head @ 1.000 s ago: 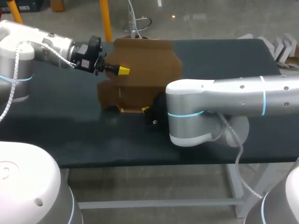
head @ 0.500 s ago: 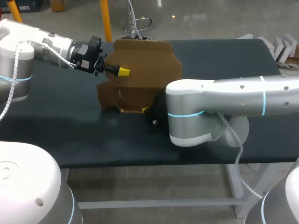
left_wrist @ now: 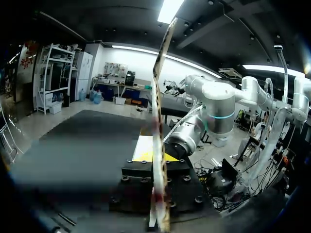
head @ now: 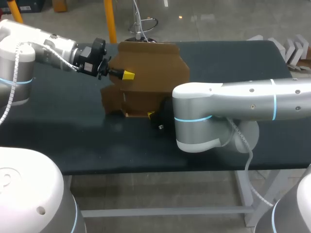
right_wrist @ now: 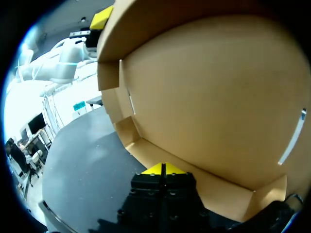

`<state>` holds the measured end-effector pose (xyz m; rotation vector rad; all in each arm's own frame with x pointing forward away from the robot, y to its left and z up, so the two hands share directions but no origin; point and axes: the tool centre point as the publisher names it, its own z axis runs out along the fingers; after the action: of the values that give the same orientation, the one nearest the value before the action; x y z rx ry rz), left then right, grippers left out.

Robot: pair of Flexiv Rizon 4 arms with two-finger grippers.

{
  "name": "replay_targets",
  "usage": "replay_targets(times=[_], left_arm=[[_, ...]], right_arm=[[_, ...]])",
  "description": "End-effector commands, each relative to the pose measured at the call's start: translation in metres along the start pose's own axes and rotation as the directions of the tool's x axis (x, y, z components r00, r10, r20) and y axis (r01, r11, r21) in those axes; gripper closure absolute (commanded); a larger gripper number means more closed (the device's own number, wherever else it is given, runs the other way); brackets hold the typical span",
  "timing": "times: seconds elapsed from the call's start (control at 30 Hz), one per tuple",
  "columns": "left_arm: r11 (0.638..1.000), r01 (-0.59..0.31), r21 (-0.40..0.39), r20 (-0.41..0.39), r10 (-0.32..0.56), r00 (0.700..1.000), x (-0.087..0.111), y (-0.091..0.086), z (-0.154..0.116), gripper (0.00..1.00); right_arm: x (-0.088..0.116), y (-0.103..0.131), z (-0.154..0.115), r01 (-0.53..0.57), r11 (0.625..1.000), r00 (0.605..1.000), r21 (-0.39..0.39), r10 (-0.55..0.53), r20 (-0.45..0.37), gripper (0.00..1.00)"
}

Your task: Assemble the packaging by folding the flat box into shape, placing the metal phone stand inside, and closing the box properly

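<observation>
I am working over the dark surface [head: 58,126], with my right arm [head: 233,104] stretching in across the near side and my left arm [head: 43,46] coming in from the far left corner. Between them the brown cardboard box [head: 155,73] is standing near the middle of the surface, half folded, its open hollow facing my right wrist and its long side running across from one arm to the other. The left arm is meeting it high up and the right arm is meeting it low down at the near bottom edge. My left fingers [head: 128,74] are pinching the box's tall panel [left_wrist: 158,97], which is running edge-on straight between them and rising well past the tips. My right fingers [right_wrist: 154,170] are pressing together right at the low flap [right_wrist: 214,187] along the box's base; whether a sliver of cardboard is sitting between them I cannot tell. I judge the coming fold is turning on that flap, lying directly ahead of the right fingers. The phone stands are showing in a row at the far right edge of the head view.
</observation>
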<state>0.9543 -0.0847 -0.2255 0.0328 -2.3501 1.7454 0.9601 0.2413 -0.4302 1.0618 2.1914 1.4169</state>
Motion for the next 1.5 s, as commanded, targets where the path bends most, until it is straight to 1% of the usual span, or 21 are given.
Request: replay_targets(times=[0.03,0.3,0.4,0.53,0.8,0.93,1.1,1.23,1.33,1.43,1.5], left_arm=[[1.0,0.001,-0.003,0.0,-0.001,1.0,0.0,0.002,0.0,1.0],[1.0,0.001,-0.003,0.0,-0.001,1.0,0.0,0.002,0.0,1.0],[1.0,0.001,-0.003,0.0,-0.001,1.0,0.0,0.002,0.0,1.0],[1.0,0.001,-0.003,0.0,-0.001,1.0,0.0,0.002,0.0,1.0],[1.0,0.001,-0.003,0.0,-0.001,1.0,0.0,0.002,0.0,1.0],[1.0,0.001,-0.003,0.0,-0.001,1.0,0.0,0.002,0.0,1.0],[1.0,0.001,-0.003,0.0,-0.001,1.0,0.0,0.002,0.0,1.0],[1.0,0.001,-0.003,0.0,-0.001,1.0,0.0,0.002,0.0,1.0],[1.0,0.001,-0.003,0.0,-0.001,1.0,0.0,0.002,0.0,1.0],[1.0,0.001,-0.003,0.0,-0.001,1.0,0.0,0.002,0.0,1.0],[1.0,0.001,-0.003,0.0,-0.001,1.0,0.0,0.002,0.0,1.0]], right_arm=[[-0.001,-0.004,0.007,0.0,1.0,1.0,-0.001,0.0,0.005,1.0],[0.0,-0.003,0.002,-0.001,1.0,1.0,-0.01,0.001,0.0,1.0],[0.002,-0.002,-0.003,-0.005,1.0,1.0,-0.025,0.004,-0.014,1.0],[0.009,0.0,-0.013,0.004,0.999,1.0,-0.042,-0.005,-0.023,1.0],[0.024,0.007,-0.045,0.034,0.996,0.999,-0.076,-0.037,-0.032,1.0],[0.032,0.008,-0.066,0.047,0.995,0.998,-0.086,-0.05,-0.04,1.0],[0.036,0.006,-0.098,0.056,0.994,0.997,-0.093,-0.06,-0.049,1.0],[0.036,0.001,-0.124,0.062,0.992,0.996,-0.106,-0.069,-0.063,1.0],[0.032,-0.003,-0.143,0.063,0.991,0.995,-0.117,-0.071,-0.068,1.0],[0.033,-0.007,-0.163,0.086,0.99,0.993,-0.112,-0.094,-0.065,1.0],[0.035,-0.009,-0.177,0.102,0.989,0.991,-0.11,-0.111,-0.079,0.92]])
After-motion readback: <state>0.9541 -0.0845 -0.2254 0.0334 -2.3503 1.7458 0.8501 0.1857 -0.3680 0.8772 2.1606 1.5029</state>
